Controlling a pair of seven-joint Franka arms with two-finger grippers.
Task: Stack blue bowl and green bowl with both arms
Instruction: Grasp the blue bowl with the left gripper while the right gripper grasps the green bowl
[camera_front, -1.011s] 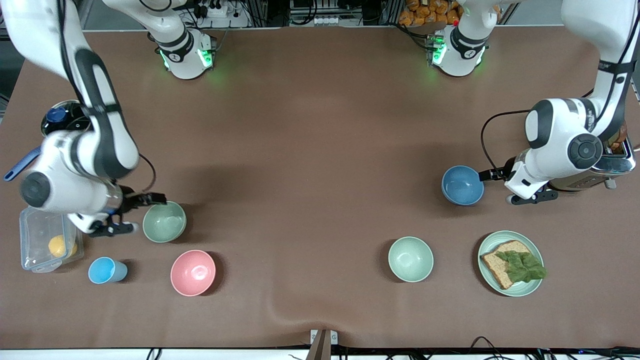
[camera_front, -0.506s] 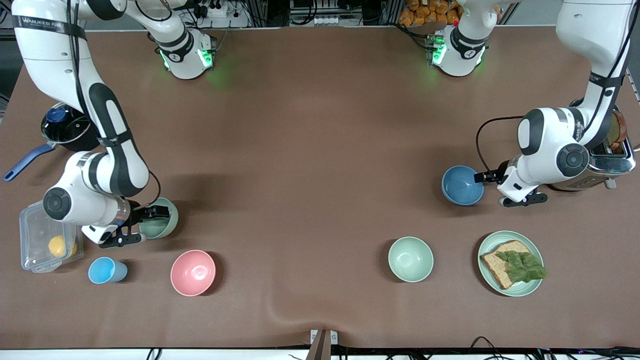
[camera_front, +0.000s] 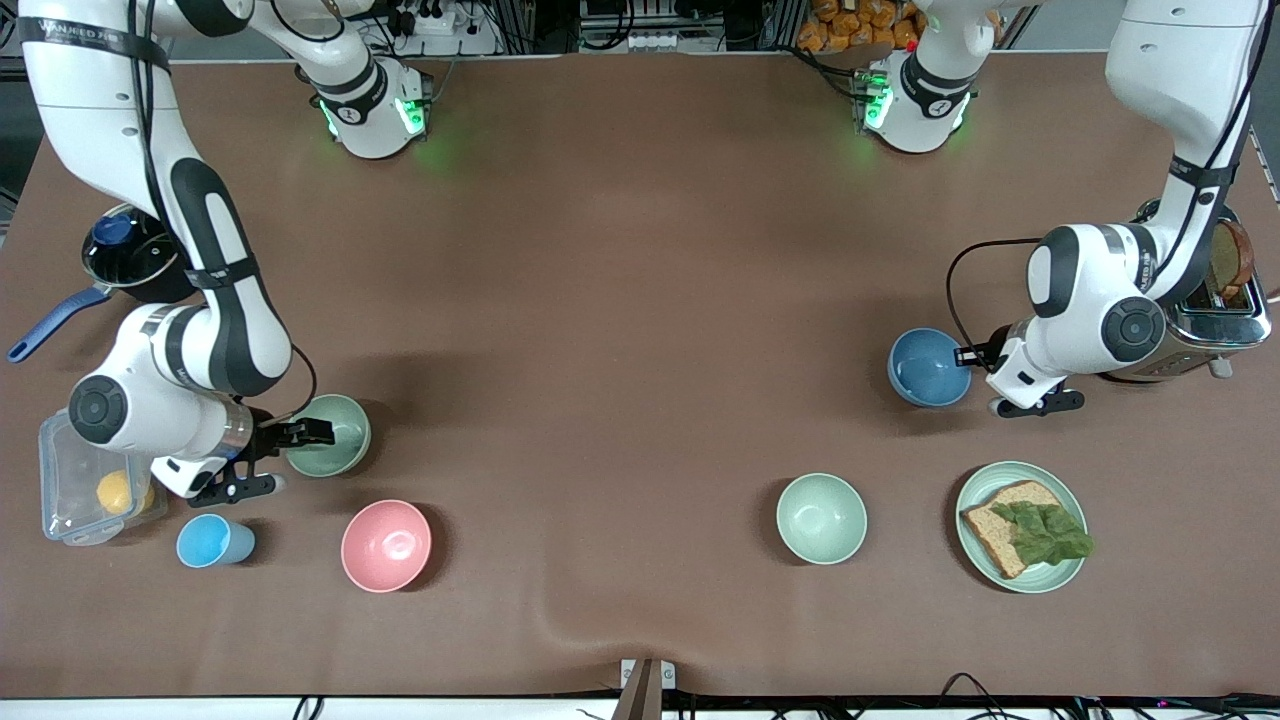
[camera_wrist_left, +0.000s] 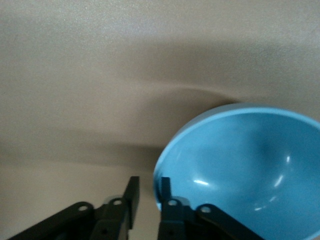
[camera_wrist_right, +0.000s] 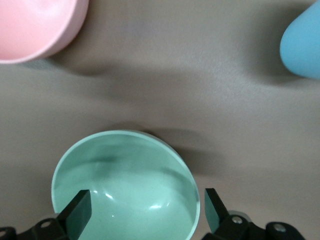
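Blue bowl (camera_front: 928, 367): on bench at left arm's end, beside toaster (camera_front: 1215, 320); mouth tipped somewhat toward the left tool in the wrist view; round, no long axis.
Left tool (camera_wrist_left: 146, 192): narrow, fingers closing on blue bowl's rim, one inside, one outside.
Green bowl (camera_front: 328, 449): at right arm's end, farther from front camera than pink bowl (camera_front: 386, 545); mouth up, slightly tilted.
Right tool (camera_wrist_right: 147, 208): wide, one finger (camera_wrist_right: 79, 209) inside the green bowl, the other outside its rim; not clamped.
Nearby: cup (camera_front: 214, 541), pink bowl.
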